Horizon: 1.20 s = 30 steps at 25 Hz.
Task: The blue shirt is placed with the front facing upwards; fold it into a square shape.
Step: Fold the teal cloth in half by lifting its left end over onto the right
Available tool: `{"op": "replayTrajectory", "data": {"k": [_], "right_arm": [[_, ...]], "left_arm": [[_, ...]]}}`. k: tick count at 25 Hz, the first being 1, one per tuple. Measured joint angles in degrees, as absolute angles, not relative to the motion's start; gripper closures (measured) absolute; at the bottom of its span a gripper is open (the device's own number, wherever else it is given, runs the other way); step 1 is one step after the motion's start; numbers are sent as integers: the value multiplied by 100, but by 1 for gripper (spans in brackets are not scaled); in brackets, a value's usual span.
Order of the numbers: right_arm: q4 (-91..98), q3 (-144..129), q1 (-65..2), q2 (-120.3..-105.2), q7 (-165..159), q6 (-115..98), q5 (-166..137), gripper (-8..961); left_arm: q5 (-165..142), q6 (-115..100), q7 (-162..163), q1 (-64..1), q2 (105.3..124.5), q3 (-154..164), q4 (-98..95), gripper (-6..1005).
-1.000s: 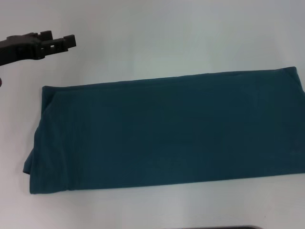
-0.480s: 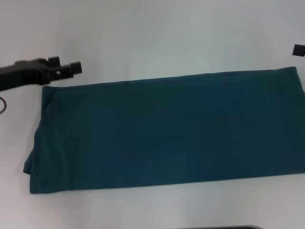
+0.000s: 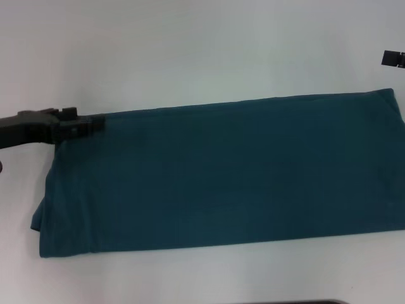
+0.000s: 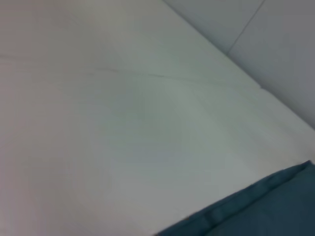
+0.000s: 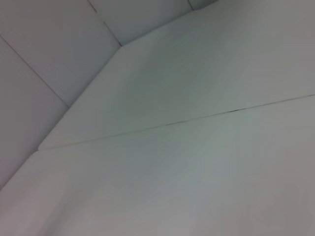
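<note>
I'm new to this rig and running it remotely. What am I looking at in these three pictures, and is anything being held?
The machine is a two-armed robot with a gripper on each arm. The head view looks down from the robot's head at a white table. On it lies the blue shirt, already folded into a long band with a plain side up. The left gripper is the dark piece at the shirt's far left corner; it does not have hold of the cloth. Only the tip of the right gripper shows at the right edge, beyond the shirt's far right corner. The other two pictures come from cameras on the wrists: the left shows the shirt's edge, the right only table and the grey panels beyond it.
</note>
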State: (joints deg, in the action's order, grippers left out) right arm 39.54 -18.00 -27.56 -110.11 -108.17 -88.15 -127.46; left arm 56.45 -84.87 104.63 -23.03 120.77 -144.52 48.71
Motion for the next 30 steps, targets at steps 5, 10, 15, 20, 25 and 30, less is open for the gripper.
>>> {"op": "replayTrajectory", "data": {"k": [5, 10, 15, 20, 25, 30], "right_arm": [[3948, -1788, -2774, -11021, -10832, -8801, -12744, 9], [3946, -1787, -2777, -11028, -10853, -8796, -12743, 9], [3946, -1781, -2776, -11029, -10859, -8792, -12736, 9], [3946, -1781, -2777, -11030, -10861, -8797, -12735, 9], [3946, -1784, -2786, -11030, -10863, -8799, -12735, 9], [3963, -1784, -2790, -11029, -10863, -8794, -12703, 9]], "left_arm": [[5469, -8411, 10444, -2272, 12090, -14433, 4793, 93], [5370, -8380, 10422, -2298, 12069, -14431, 4650, 93], [5250, -8181, 10409, -2330, 12123, -14420, 4619, 92], [5240, -7993, 10407, -2363, 12144, -14359, 4549, 92], [5235, -7980, 10407, -2383, 12146, -14359, 4511, 92], [5279, -8637, 10487, -2331, 12113, -14429, 4793, 94]]}}
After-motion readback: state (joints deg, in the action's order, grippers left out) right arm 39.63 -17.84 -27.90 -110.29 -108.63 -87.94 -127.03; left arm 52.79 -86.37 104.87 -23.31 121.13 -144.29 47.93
